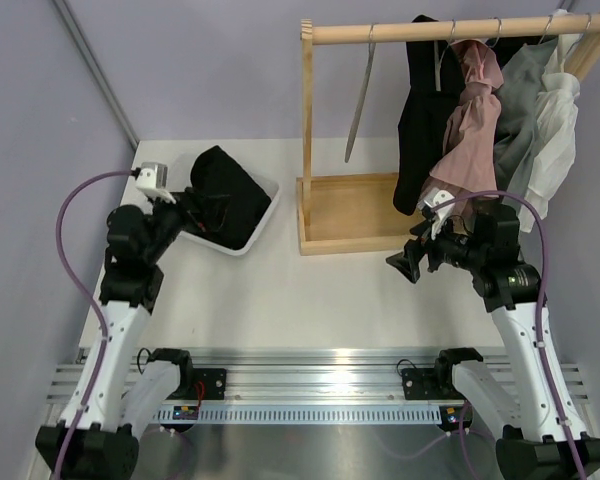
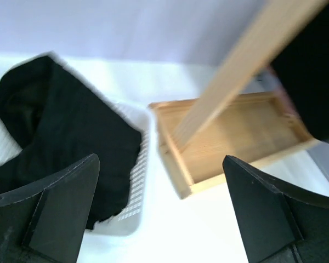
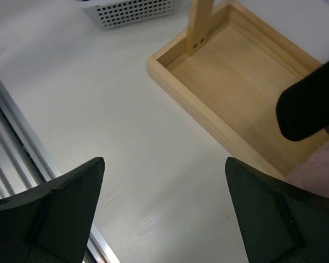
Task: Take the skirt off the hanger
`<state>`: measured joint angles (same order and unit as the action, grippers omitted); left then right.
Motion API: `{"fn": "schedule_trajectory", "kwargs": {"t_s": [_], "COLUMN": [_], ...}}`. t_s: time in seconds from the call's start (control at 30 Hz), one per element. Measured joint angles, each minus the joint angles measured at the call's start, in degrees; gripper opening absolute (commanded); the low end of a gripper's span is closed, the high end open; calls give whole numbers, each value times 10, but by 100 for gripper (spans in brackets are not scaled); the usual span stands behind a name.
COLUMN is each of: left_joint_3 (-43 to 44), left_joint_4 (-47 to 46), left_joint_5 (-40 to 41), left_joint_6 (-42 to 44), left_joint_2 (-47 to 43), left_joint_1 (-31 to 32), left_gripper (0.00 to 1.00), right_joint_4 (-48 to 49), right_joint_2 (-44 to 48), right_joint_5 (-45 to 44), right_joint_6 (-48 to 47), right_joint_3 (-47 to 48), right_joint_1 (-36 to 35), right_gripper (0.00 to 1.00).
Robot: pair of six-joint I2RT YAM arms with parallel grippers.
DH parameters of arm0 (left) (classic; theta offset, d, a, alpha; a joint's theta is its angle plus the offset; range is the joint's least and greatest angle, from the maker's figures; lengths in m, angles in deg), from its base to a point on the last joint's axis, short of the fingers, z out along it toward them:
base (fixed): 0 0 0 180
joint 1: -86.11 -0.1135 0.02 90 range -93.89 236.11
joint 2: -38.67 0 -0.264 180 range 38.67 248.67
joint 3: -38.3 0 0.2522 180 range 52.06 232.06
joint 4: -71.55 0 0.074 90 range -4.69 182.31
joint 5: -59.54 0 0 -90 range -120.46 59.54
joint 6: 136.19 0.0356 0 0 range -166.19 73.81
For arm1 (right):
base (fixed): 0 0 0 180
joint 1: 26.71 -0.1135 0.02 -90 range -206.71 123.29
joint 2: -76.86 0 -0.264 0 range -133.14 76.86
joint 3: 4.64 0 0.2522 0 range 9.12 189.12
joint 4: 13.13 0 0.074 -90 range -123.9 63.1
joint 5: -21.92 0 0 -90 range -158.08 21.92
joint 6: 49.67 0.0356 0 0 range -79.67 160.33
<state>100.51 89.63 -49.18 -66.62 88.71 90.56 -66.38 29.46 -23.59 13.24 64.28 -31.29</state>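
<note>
Skirt (image 1: 230, 190): in basket (image 2: 136, 192), just ahead of left gripper (image 2: 159, 161), which is spread and empty.
Hanger (image 1: 358, 110): bare.
Right gripper (image 3: 164, 164): spread, well apart.

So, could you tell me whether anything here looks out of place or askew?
Nothing looks damaged or spilled. The skirt lies crumpled in the white basket rather than folded, and the bare hanger hangs on the rail.
</note>
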Motion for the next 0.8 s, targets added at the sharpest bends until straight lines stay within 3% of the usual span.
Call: {"fn": "schedule_trajectory", "kwargs": {"t_s": [0.3,0.8], "left_joint_3": [-101,-116], "left_joint_4": [-34,14], "left_joint_5": [-132,-146], "left_joint_6": [9,18], "left_joint_2": [-213,-226], "left_joint_1": [5,5], "left_gripper": [99,99], "right_joint_4": [75,102], "right_joint_2": [31,56], "right_joint_5": [-177,-285], "right_joint_6": [147,245], "right_joint_3": [19,23], "right_joint_1": [1,1], "right_gripper": [100,99]}}
